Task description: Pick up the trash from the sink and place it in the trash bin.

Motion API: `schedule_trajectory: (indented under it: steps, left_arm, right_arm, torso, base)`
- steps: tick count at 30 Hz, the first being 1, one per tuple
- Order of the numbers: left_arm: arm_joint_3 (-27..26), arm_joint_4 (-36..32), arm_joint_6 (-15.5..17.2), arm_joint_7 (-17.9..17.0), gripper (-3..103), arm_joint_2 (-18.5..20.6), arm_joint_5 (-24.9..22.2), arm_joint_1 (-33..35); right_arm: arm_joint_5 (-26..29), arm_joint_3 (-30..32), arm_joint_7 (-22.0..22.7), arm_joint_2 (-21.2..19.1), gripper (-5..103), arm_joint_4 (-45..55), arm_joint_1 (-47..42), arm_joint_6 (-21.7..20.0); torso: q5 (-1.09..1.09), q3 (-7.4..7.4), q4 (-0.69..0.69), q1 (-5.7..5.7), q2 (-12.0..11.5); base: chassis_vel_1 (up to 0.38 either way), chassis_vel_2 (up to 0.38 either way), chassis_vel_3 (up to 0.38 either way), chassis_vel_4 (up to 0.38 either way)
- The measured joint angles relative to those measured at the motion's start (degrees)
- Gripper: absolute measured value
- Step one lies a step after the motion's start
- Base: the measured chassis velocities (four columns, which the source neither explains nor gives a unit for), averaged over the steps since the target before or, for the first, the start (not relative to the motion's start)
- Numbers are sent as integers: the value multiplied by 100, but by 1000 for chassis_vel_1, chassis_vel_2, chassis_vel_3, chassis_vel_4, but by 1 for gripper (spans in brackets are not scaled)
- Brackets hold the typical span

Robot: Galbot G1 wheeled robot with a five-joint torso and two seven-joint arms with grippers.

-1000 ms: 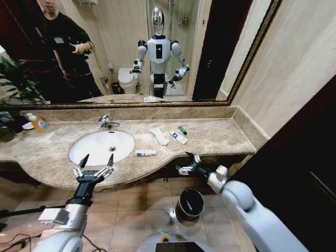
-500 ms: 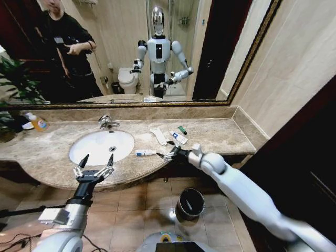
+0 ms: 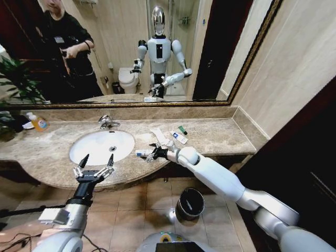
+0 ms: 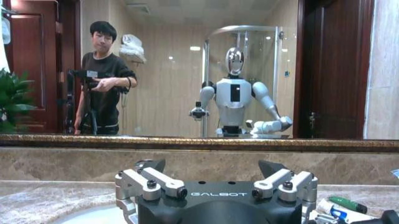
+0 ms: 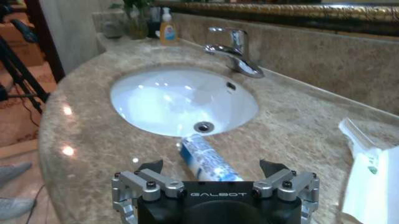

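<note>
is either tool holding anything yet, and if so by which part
Nothing is held. The right tool is open over the white tube with blue marks on the counter; the left tool is open and empty.

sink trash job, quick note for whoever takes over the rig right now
Right tool: open, poised over the white tube with blue marks on the beige marble countertop beside the white oval sink.
Left tool: open, idle at the counter's front edge.
Flat white packet, second tube, green piece lie farther back.
Round black trash bin is on the floor.
Nothing gripped yet; all pieces remain.
</note>
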Motion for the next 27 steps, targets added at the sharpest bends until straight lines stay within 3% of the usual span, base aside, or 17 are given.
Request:
schedule_trajectory:
  steps: [6,11,13,17,27]
  left_arm:
    - [0,0,0,0,100,0,0,0]
    - [0,0,0,0,100,0,0,0]
    - [0,0,0,0,100,0,0,0]
    - [0,0,0,0,100,0,0,0]
    - [0,0,0,0,100,0,0,0]
  right_arm:
    - [-28,-43,57,10,102,-131,50,-88]
    - [-154,-74,219,-9,82,-144,12,-137]
    - [-182,-90,268,-12,82,-145,6,-138]
    - [-209,-133,407,5,60,-146,1,-142]
    - [-153,-138,748,49,32,7,-61,-155]
  torso:
    - [0,0,0,0,0]
    - [0,0,0,0,0]
    - [0,0,-1,0,0]
    - [1,0,0,0,0]
    - [1,0,0,0,1]
  base:
    - [0,0,0,0]
    - [0,0,0,0]
    - [0,0,0,0]
    - [0,0,0,0]
    - [0,0,0,0]
